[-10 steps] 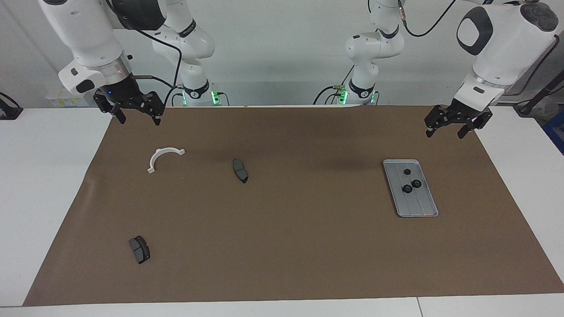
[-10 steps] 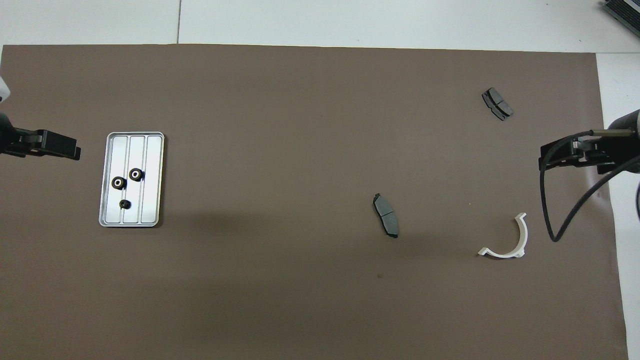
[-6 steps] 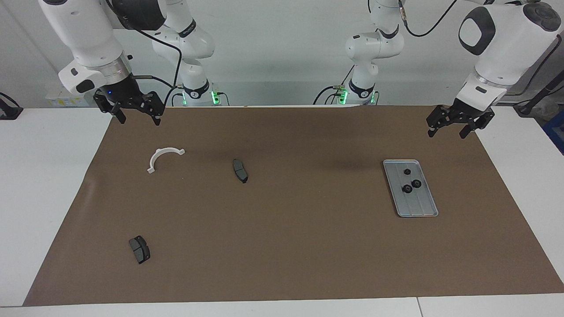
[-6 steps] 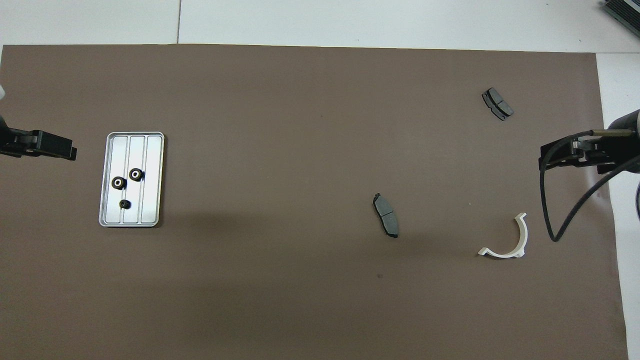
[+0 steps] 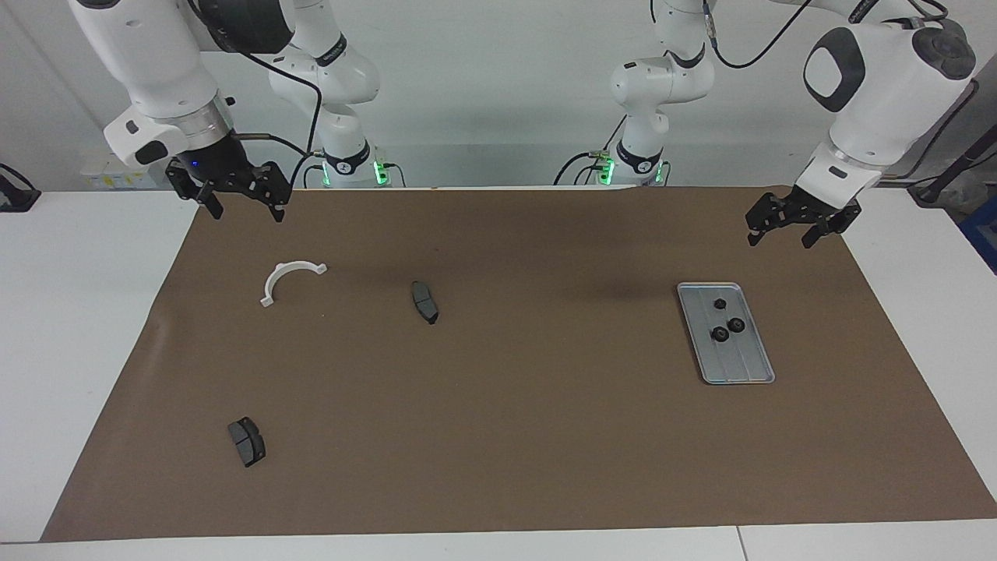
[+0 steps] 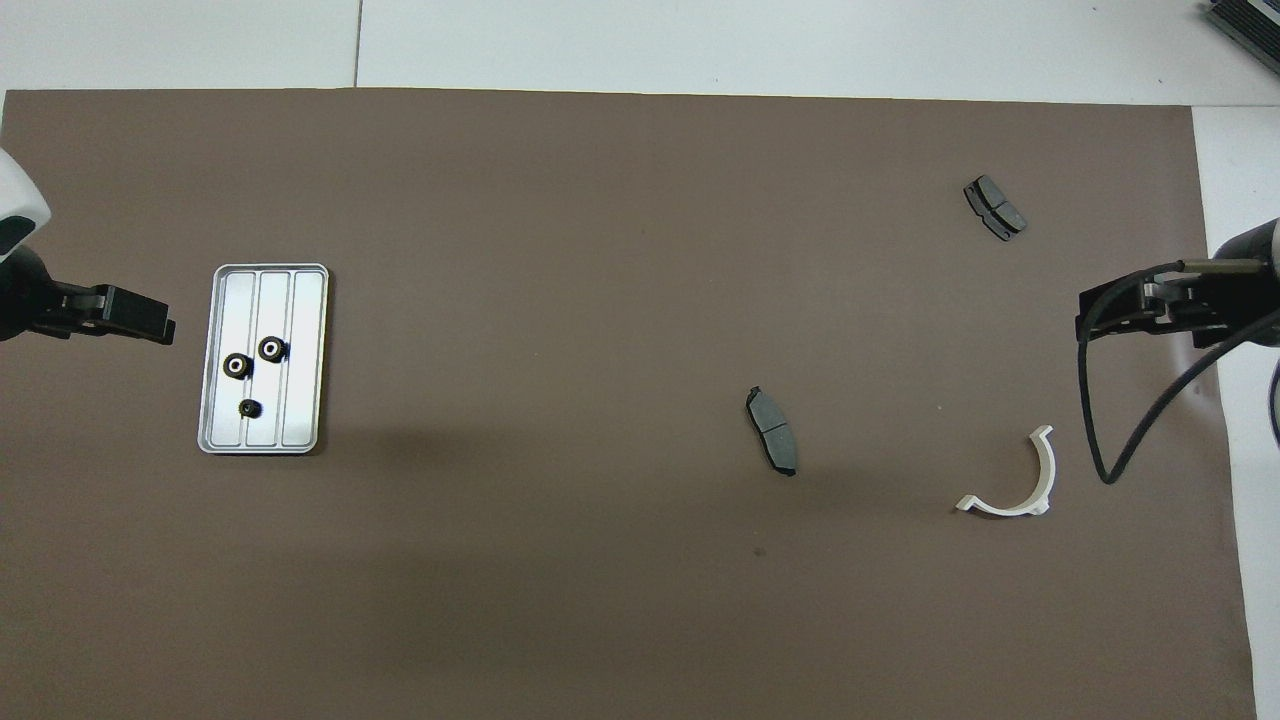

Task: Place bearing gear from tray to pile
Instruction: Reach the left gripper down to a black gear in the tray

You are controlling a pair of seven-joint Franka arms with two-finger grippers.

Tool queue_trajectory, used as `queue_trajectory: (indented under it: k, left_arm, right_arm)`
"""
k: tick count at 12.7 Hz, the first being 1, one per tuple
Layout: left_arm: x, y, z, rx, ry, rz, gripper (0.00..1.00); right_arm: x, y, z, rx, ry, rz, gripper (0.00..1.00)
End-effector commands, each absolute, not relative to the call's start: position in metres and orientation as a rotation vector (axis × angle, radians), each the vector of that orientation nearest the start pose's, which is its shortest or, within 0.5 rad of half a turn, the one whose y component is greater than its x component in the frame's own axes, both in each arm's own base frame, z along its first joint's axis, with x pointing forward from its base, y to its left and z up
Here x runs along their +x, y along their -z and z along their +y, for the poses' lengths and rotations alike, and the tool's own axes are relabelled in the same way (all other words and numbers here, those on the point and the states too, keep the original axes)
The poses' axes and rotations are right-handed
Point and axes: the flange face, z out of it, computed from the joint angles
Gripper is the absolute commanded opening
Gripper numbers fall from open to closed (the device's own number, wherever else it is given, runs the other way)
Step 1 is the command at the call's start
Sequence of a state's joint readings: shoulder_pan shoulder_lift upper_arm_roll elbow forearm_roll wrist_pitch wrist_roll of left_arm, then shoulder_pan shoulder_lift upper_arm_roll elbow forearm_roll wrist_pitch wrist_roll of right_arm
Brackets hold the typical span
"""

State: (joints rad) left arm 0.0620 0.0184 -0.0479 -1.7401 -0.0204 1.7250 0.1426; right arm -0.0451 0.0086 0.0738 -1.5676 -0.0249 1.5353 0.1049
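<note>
A brown mat fills most of the facing frame; at its upper corners hang the right gripper, upper left, and the left gripper, upper right, both with fingers spread and holding nothing. At right of centre lies the silver tray, carrying three small black bearing gears. The pile sits scattered in the frame's left half: a white bracket, one brake pad at centre and a second brake pad lower left.
</note>
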Motion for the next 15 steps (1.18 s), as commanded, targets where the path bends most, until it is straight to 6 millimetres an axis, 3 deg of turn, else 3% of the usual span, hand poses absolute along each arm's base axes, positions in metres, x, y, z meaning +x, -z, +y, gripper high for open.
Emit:
queue_trajectory:
  k: [1,4,5,7,13,15]
  left_arm:
    - [0.556,-0.513,0.010,-3.144,-0.030,0.216,1.00]
    - [0.551,-0.462,0.005,-3.143,-0.033,0.233,1.00]
    - [0.552,-0.456,0.009,-3.141,0.003,0.228,1.00]
    - [0.563,-0.437,0.010,-3.141,0.033,0.225,1.00]
    - [0.587,-0.352,-0.007,-3.149,-0.026,0.268,1.00]
    - [0.590,-0.345,-0.007,-3.149,-0.014,0.270,0.90]
  right_arm:
    - [0.551,-0.619,0.023,-3.180,-0.019,0.131,1.00]
    - [0.548,-0.616,0.028,-3.208,-0.020,0.139,1.00]
    - [0.547,-0.614,0.028,-3.208,-0.025,0.139,1.00]
    - [0.547,-0.613,0.027,-3.214,-0.022,0.138,1.00]
    - [0.548,-0.615,0.022,-3.201,-0.018,0.136,1.00]
    - [0.548,-0.614,0.017,-3.195,-0.029,0.153,1.00]
